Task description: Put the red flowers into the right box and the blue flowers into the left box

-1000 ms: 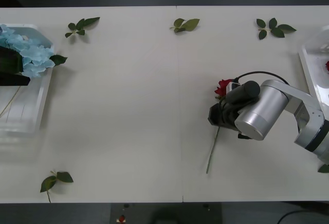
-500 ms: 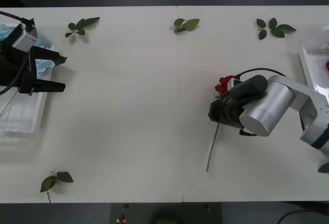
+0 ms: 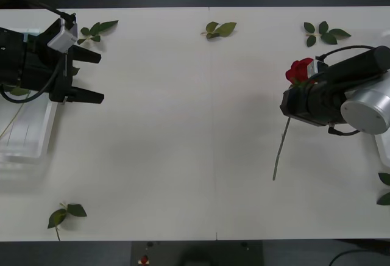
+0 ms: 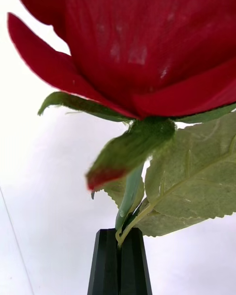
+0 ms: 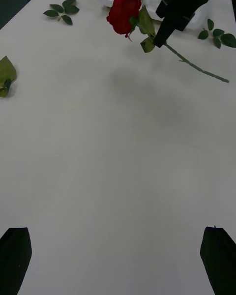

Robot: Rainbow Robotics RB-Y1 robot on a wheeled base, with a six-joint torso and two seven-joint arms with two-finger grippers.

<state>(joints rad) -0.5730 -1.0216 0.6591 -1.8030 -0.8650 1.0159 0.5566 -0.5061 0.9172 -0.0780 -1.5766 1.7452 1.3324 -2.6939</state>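
Note:
A red flower, a rose with its bloom (image 3: 300,69) and long green stem (image 3: 280,152), hangs above the table at the right. My right gripper (image 3: 291,105) is shut on the stem just under the bloom. The right wrist view shows the bloom (image 4: 147,44) close up, with the black fingers (image 4: 119,263) closed on the stem. The left wrist view shows the rose (image 5: 124,10) and the right gripper (image 5: 162,35) far across the table. My left gripper (image 3: 101,79) stands open and empty beside the left box (image 3: 27,141). The left arm hides the blue flowers. The right arm covers most of the right box.
Loose green leaf sprigs lie at the back left (image 3: 97,31), back middle (image 3: 219,29), back right (image 3: 324,33), front left (image 3: 66,212) and right edge (image 3: 385,190). The white table (image 3: 183,132) is bare between the arms.
My right gripper has lifted the rose off the table and carried it to the right. My left arm has come out of the left box and swung toward the table's middle, fingers open.

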